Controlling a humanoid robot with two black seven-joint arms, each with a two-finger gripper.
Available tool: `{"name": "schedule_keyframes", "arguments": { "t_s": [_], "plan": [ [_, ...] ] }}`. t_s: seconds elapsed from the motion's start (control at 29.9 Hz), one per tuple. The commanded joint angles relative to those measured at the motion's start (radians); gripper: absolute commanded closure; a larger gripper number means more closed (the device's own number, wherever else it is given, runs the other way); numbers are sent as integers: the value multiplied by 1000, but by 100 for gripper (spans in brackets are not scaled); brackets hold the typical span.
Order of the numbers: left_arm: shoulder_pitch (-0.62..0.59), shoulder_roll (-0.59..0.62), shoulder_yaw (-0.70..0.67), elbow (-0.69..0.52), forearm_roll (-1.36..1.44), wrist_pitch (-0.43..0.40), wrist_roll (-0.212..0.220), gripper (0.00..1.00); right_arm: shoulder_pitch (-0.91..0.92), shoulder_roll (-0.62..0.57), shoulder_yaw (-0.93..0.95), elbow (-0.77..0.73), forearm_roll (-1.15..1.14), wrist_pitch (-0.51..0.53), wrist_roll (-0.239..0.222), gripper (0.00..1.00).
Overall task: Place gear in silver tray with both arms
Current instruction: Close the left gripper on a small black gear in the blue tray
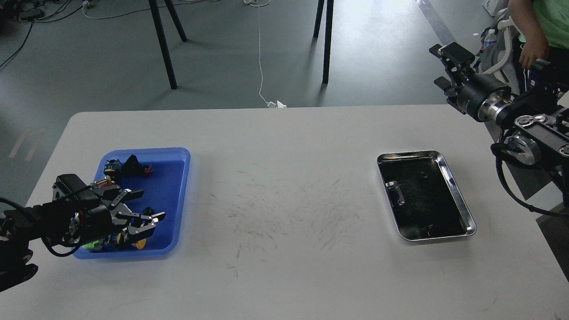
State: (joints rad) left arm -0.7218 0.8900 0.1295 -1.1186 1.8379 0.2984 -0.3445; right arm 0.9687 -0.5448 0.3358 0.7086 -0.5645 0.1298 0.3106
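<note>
The silver tray (460, 202) is seen on the white desk (284, 213) at about three o'clock, with only glints on its dark bottom. At nine o'clock, the left gripper (144, 209) is held spread open over the blue tray (175, 195) of small parts, nothing grasped. The right gripper (446, 66) is raised at two o'clock; it is wide open.

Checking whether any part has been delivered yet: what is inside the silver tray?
The silver tray shows only a dark reflective bottom with glints; no gear is visible inside. Nothing covers it; both grippers are away from it.
</note>
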Motion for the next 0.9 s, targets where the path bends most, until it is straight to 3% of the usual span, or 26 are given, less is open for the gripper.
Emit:
{"name": "schedule_keyframes", "arguments": {
  "t_s": [0.0,0.87],
  "plan": [
    [4,1,1,0,3,5,-10,17,-5,3,43,0,5,-4,2,6],
    [12,-5,25,45,20,34,-16,28,-102,129,342,8,60,-62,13,6]
  ]
}}
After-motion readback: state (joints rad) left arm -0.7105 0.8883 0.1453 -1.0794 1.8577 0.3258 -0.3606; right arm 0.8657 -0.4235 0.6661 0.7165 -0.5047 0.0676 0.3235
